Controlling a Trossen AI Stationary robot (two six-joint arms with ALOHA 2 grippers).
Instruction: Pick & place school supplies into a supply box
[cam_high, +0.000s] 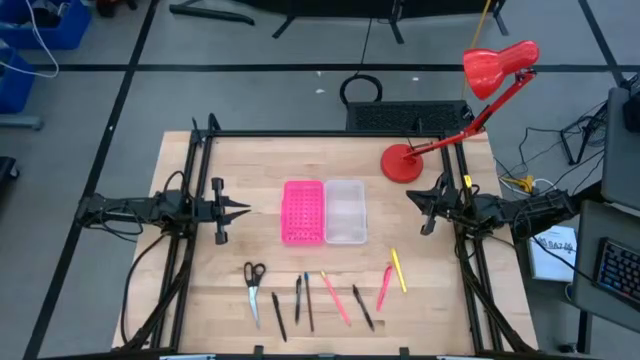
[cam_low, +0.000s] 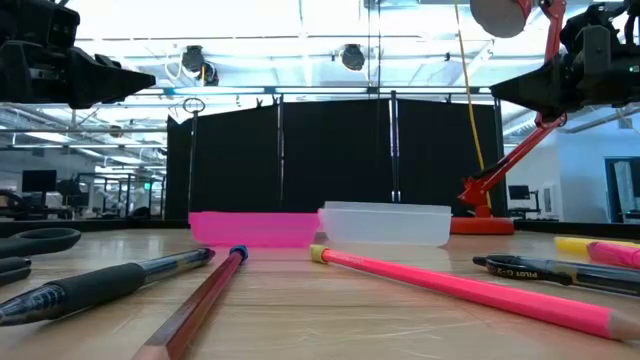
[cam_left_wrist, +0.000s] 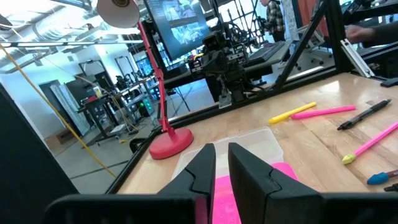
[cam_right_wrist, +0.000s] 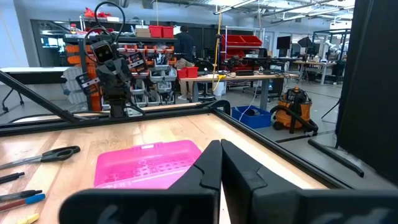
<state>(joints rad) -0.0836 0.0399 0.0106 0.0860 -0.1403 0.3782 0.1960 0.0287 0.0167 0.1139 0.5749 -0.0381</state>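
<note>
The supply box (cam_high: 345, 210) is lying open mid-table, with a pink perforated half on the left and a clear half on the right. Both also show in the low view, the pink half and the clear half. Scissors (cam_high: 254, 280) and several black, pink and yellow pens and pencils (cam_high: 335, 296) lie flat in a row near the table's near edge. My left gripper (cam_high: 246, 209) hovers left of the box, its fingers (cam_left_wrist: 205, 163) a narrow gap apart. My right gripper (cam_high: 410, 196) hovers right of the box, shut (cam_right_wrist: 221, 146). Both hang well above the table (cam_low: 150, 78) (cam_low: 495, 92).
A red desk lamp (cam_high: 405, 160) stands on the table's far right part, its arm reaching up over the table's far right corner. A black frame (cam_high: 330, 132) runs along the table's edges. Bare wood lies between the box and the row of pens.
</note>
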